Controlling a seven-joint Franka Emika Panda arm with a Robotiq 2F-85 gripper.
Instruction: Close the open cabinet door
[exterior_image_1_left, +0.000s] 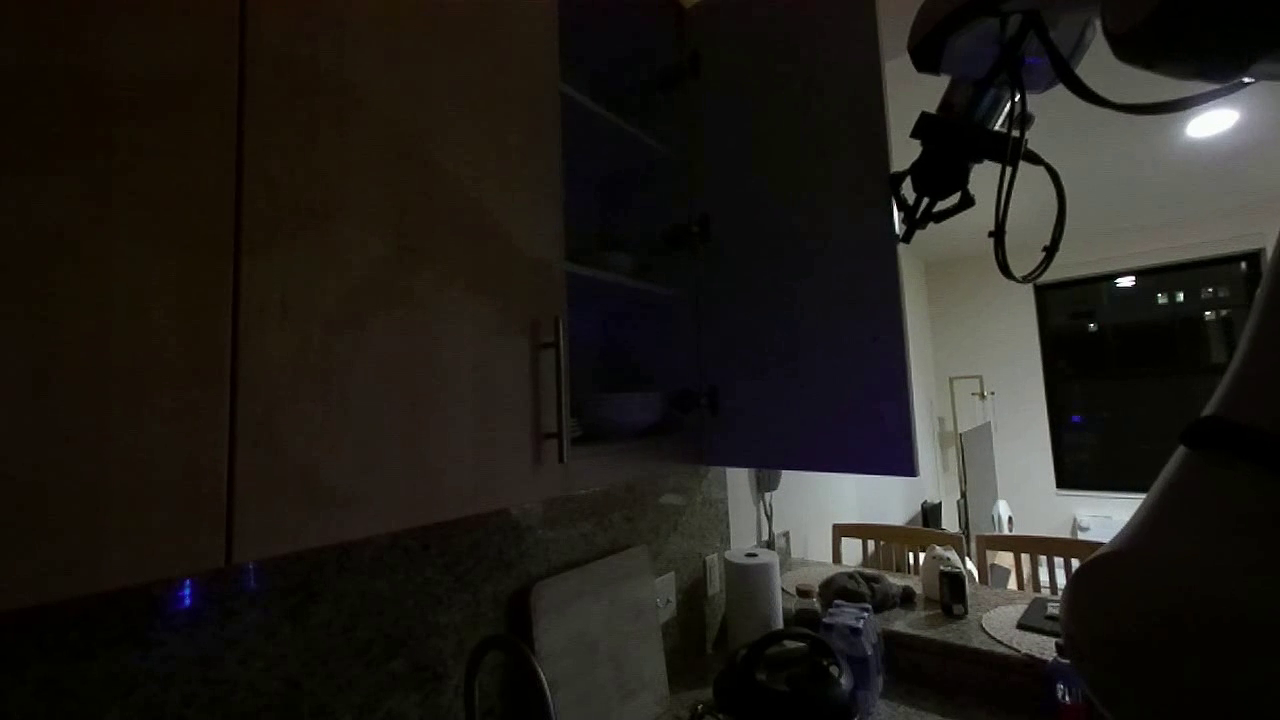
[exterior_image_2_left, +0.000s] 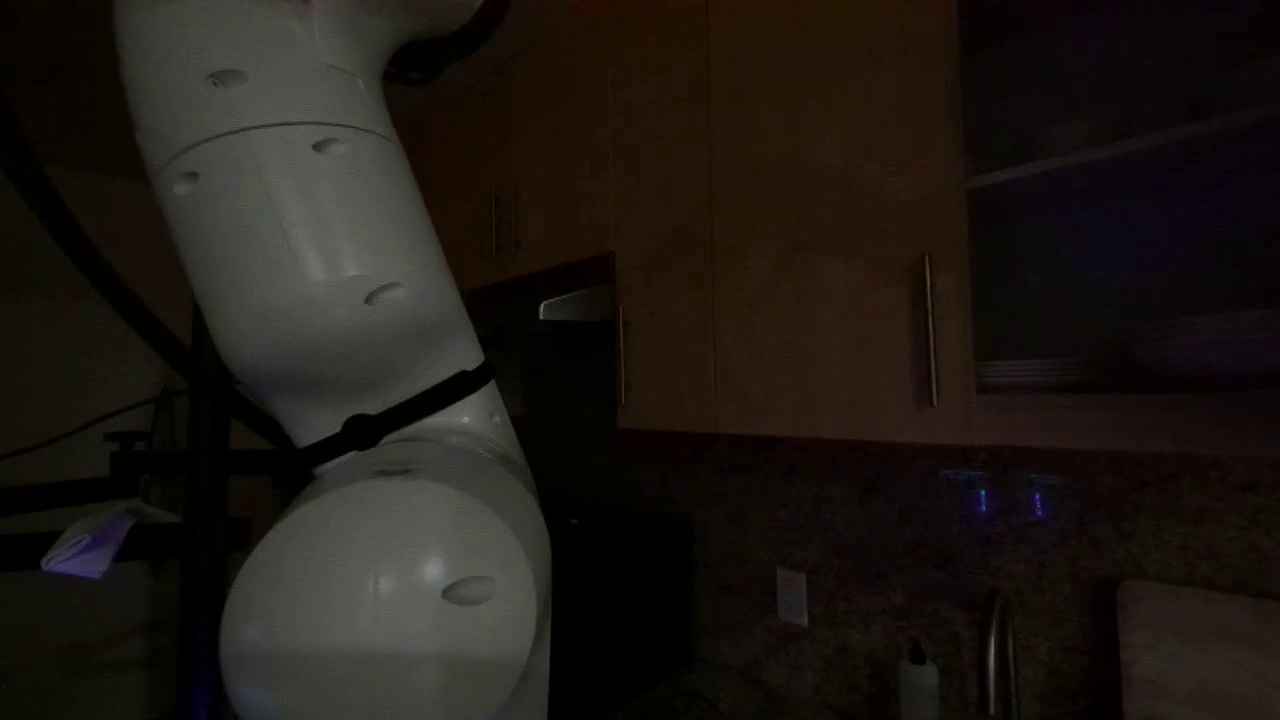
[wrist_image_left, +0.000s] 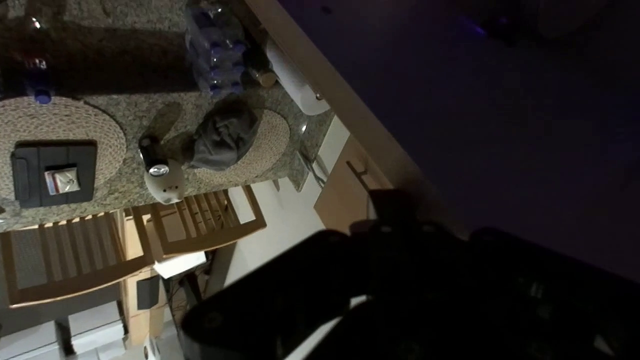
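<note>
Cabinet door (exterior_image_1_left: 800, 230) swung wide, gripper (exterior_image_1_left: 906, 238) by its free edge.
The fingers (wrist_image_left: 392, 205) look pressed together, nothing seen between them, probably as a blunt pusher set far from the door's hinges (exterior_image_1_left: 709, 400) for leverage; contact is unclear. The wrist view shows the door's edge right at the fingertips. In an exterior view without door or gripper, plates (exterior_image_2_left: 1035, 374) show behind where the door would shut.

Speckled counter (wrist_image_left: 137, 107), woven placemats (wrist_image_left: 55, 120), white figure (wrist_image_left: 166, 185), dark can (wrist_image_left: 150, 154)
</note>
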